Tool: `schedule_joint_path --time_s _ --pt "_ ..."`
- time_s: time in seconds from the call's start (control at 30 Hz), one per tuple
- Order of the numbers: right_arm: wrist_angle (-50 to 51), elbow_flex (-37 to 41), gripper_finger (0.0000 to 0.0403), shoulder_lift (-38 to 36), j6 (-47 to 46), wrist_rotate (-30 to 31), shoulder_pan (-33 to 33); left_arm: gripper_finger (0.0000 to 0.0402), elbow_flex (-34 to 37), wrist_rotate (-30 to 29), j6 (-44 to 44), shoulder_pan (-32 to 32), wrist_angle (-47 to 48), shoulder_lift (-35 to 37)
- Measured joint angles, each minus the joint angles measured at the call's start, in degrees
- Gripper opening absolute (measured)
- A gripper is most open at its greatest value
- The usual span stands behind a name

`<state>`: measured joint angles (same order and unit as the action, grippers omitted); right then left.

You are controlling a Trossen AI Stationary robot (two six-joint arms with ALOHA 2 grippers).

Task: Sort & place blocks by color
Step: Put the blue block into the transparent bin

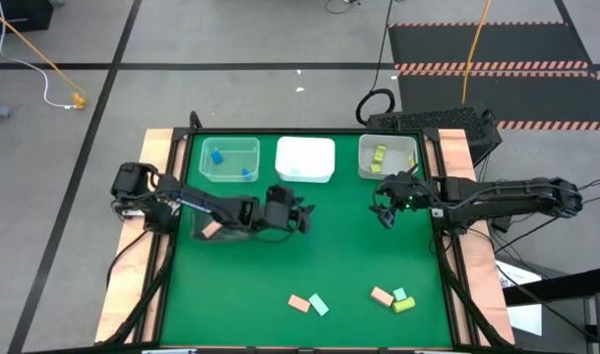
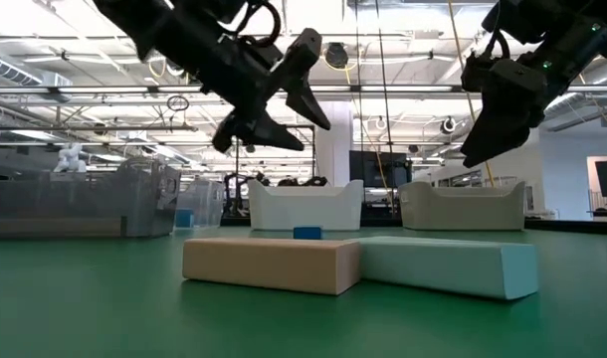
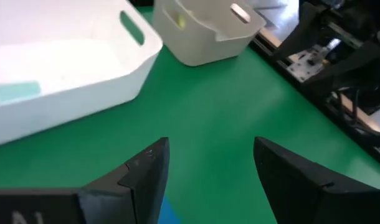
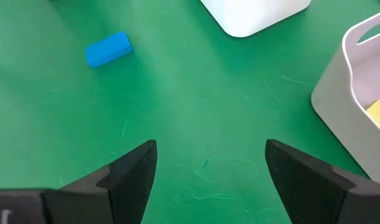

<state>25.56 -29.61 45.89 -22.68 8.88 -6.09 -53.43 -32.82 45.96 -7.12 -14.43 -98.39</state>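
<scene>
Both grippers hang open above the green mat, holding nothing. My left gripper (image 1: 298,214) (image 3: 209,177) is near the table's middle, in front of the white bin (image 1: 305,159). A blue block (image 4: 108,48) (image 2: 306,233) lies flat on the mat; a blue sliver (image 3: 170,214) shows by the left fingers. My right gripper (image 1: 387,208) (image 4: 209,174) hovers in front of the right bin (image 1: 387,157), which holds yellow-green blocks (image 1: 378,155). Blue blocks (image 1: 218,156) lie in the left clear bin (image 1: 229,160). A mint block (image 3: 17,91) lies in the white bin.
Near the front edge lie a salmon block (image 1: 299,303), a mint block (image 1: 319,305), and a cluster of salmon (image 1: 382,295), mint (image 1: 399,293) and yellow-green (image 1: 404,305) blocks. Another salmon block (image 1: 210,228) sits beside the left arm. Bare mat lies between the grippers and these blocks.
</scene>
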Motion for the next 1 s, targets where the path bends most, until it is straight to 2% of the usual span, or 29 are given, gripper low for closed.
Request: schedule_joint_path --time_s 0.2,0.33,0.77,0.9,1.0 --pt "-0.8 0.0 0.029 0.0 -0.5 0.0 0.0 0.0232 0.0 -3.1 7.0 -4.3 5.6 0.0" --pt "-1.5 0.0 0.029 0.0 -1.1 0.0 0.0 0.0232 -0.1 -3.8 9.4 -5.9 5.8 0.0" --pt "-1.8 0.0 0.029 0.0 -1.9 0.0 0.0 0.0232 -0.5 -5.2 14.1 -7.0 5.6 0.1" --pt "-1.8 0.0 0.029 0.0 -1.7 0.0 0.0 0.0232 -4.0 -5.3 13.6 -7.0 5.4 -1.6" --pt "-1.9 0.0 0.029 0.0 -1.7 0.0 0.0 0.0232 -9.4 -4.8 8.9 -7.1 6.8 -5.4"
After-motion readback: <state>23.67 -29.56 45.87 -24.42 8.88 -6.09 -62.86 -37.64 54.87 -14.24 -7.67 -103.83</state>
